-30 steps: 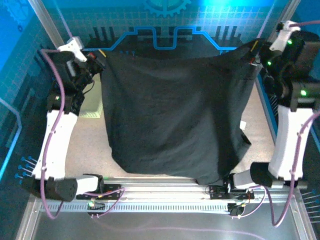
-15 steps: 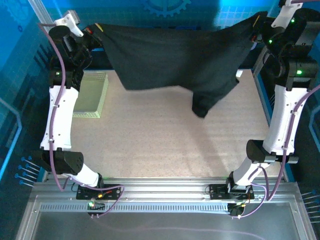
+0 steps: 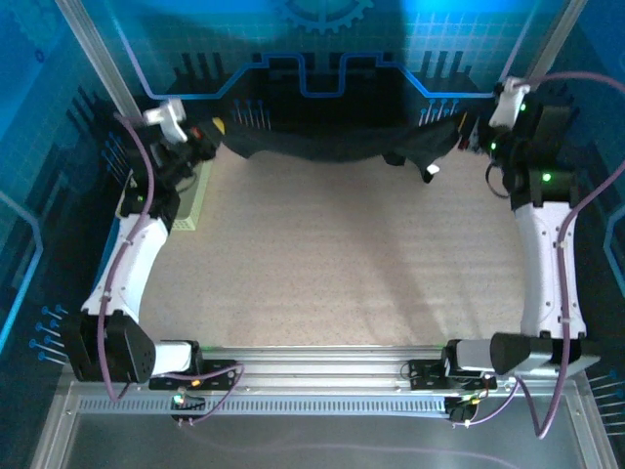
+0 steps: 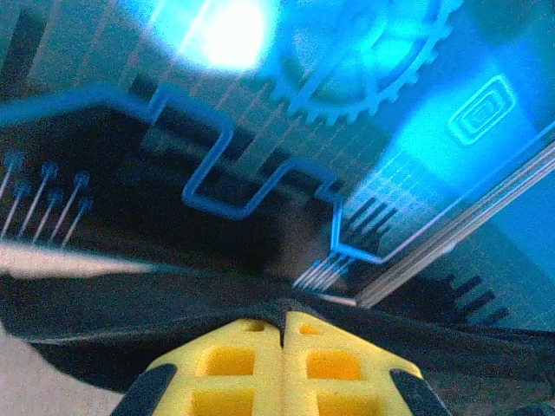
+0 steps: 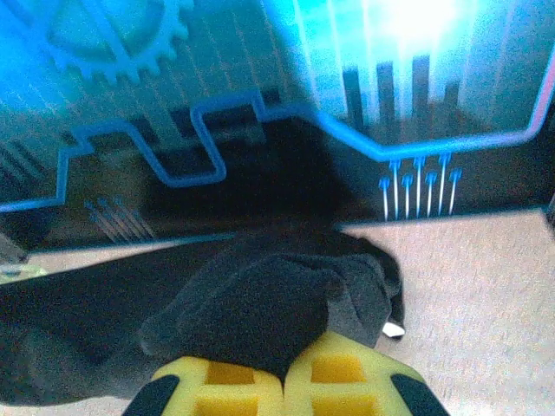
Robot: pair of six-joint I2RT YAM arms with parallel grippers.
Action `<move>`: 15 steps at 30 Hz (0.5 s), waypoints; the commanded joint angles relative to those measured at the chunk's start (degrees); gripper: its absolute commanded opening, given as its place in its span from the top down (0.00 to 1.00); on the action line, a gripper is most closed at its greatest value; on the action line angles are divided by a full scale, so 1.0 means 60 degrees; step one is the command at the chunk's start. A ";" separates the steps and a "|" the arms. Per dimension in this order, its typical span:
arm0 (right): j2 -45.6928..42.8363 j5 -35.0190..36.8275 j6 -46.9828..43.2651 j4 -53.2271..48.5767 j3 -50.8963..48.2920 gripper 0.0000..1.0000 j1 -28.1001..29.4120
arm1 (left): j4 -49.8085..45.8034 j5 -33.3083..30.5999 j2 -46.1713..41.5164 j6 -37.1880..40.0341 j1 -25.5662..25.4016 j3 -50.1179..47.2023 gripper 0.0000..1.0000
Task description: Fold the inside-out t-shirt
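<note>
The inside-out t-shirt is a black cloth stretched in a sagging band along the table's far edge, between both grippers. My left gripper is shut on its left end, and my right gripper is shut on its right end. A small white tag hangs near the right end. In the left wrist view the yellow fingers meet, with the t-shirt's edge pinched at the left gripper. In the right wrist view a bunched fold of the t-shirt bulges above the shut right gripper, with the tag beside it.
A pale yellow-green mesh basket stands at the far left of the table, partly behind the left arm. The speckled beige table lies between the arms. Blue patterned walls close the back and sides.
Both arms have moved down. The shirt, first hanging wide in front of the camera, is now a low band at the back.
</note>
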 commanded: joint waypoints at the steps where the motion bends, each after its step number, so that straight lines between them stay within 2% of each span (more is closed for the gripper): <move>1: -0.1151 -0.0507 0.0476 0.0504 -0.1463 1.00 0.0010 | 0.0805 0.0111 -0.1349 -0.0376 0.0064 -0.1283 1.00; 8: -0.2305 0.0559 0.1340 -0.1695 -0.4586 1.00 0.0109 | -0.0983 -0.0554 -0.4197 -0.0850 0.0055 -0.4825 1.00; 11: -0.2891 0.1093 0.1824 -0.2621 -0.5797 1.00 -0.0007 | -0.2028 -0.0612 -0.5165 -0.1123 0.0039 -0.5898 1.00; 15: -0.3823 0.1015 0.2650 -0.3345 -0.7150 1.00 -0.0054 | -0.3443 -0.0966 -0.6210 -0.1611 0.0028 -0.6867 1.00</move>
